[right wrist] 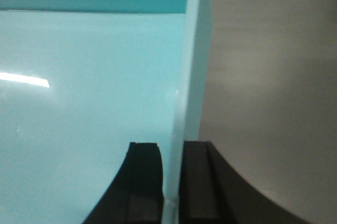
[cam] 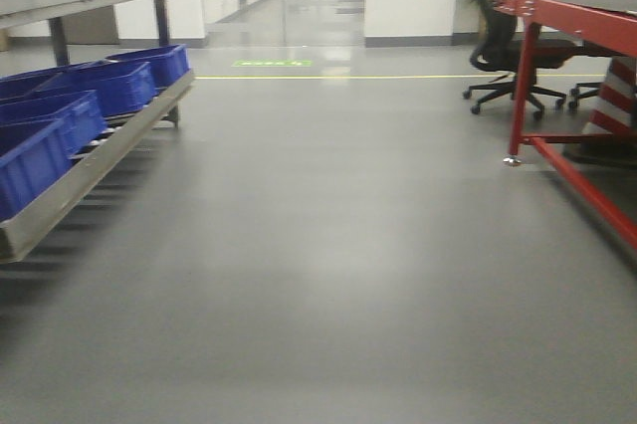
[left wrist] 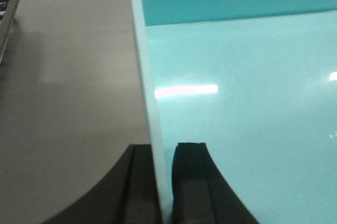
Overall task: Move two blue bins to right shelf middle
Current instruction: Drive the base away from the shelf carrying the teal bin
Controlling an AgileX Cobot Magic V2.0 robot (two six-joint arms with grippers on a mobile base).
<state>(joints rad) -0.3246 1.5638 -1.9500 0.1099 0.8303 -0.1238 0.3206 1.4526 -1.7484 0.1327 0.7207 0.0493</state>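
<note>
The left gripper (left wrist: 164,153) is clamping one side wall of a glossy pale-blue plastic bin (left wrist: 237,103) while the right gripper (right wrist: 171,153) is clamping the opposite wall, sharing its weight above the grey floor (cam: 328,245), apart from the dark blue plastic bins (cam: 119,86) sitting on the metal rack (cam: 100,160).

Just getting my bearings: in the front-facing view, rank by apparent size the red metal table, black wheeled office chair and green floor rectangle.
1. Red metal table, nearest the camera, which flatters it.
2. Black wheeled office chair.
3. Green floor rectangle, farthest off, so its true size is unsure.
</note>
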